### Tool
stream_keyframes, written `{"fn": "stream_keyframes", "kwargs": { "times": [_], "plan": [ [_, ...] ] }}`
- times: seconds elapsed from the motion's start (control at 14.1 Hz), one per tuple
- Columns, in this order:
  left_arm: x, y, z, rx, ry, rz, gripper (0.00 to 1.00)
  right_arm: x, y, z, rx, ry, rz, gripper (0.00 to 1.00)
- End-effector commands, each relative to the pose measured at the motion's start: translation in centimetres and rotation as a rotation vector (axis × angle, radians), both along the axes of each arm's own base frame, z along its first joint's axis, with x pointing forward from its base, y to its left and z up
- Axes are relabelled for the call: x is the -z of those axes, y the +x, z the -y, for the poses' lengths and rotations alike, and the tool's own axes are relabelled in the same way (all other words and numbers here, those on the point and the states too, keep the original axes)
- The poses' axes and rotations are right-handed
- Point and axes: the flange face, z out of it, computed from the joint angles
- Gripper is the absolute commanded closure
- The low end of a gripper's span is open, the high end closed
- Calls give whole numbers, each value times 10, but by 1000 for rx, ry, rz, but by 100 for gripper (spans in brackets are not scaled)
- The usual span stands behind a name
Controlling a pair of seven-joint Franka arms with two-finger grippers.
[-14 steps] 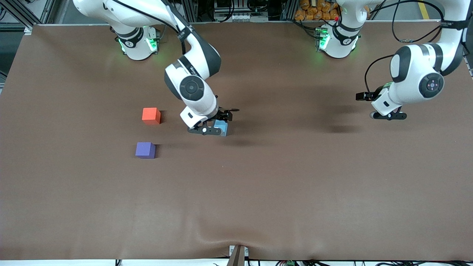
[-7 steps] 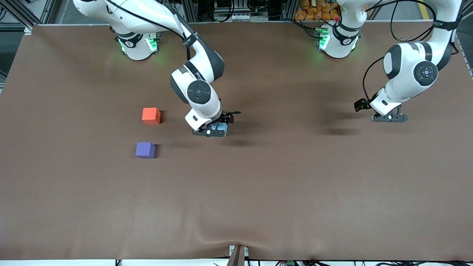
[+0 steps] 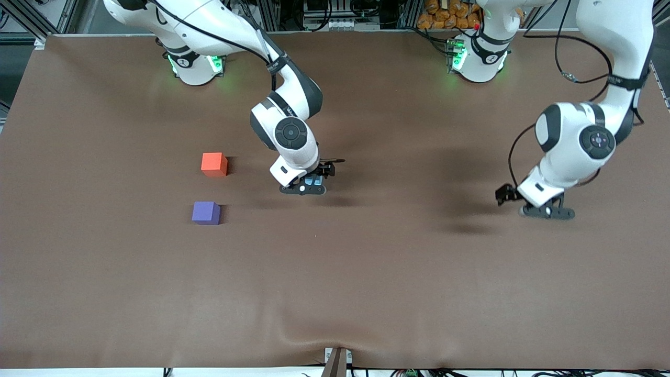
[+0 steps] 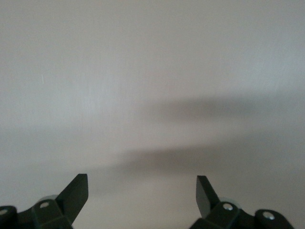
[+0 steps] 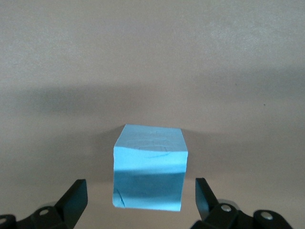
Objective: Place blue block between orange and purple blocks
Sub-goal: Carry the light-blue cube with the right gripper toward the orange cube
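Both grippers I see open: right gripper [image 5: 140,202] straddles the blue block [image 5: 149,167] without gripping it; left gripper [image 4: 142,200] hangs empty over bare table [image 3: 366,272].

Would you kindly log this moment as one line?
right gripper: open, over blue block | left gripper: open, empty | orange block, purple block: apart

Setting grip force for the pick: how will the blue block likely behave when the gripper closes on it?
The blue block has flat, matte faces, so the right gripper, open around it, should probably hold without slipping. Its squat cube shape likely won't roll or tip. Faint creases on top hint at soft, light foam, so it may squash slightly.
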Motion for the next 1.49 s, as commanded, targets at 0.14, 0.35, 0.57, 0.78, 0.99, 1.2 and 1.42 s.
{"fn": "stream_keyframes", "kwargs": {
  "times": [0.14, 0.35, 0.57, 0.78, 0.99, 1.2, 1.42],
  "plan": [
    [-89, 42, 23, 40, 9, 123, 0, 19, -9, -2, -27, -13, 50, 0],
    [-173, 11, 39, -4, 12, 125, 0, 23, -11, 0, -34, -14, 59, 0],
    [-230, -21, 52, 0, 33, 85, 0, 14, -8, -3, -44, -12, 66, 76],
    [-264, -28, 50, -1, 48, 17, 0, -28, -2, 3, -43, -24, 61, 100],
    [-302, -36, 47, 36, 62, -66, 0, -111, 17, 50, -4, -59, 37, 100],
    [-320, -46, 36, 84, 62, -139, 0, -192, 32, 132, 4, -93, 14, 100],
    [-339, -48, 38, 77, 59, -117, 0, -204, 46, 199, 67, -100, -5, 100]
  ]
}}
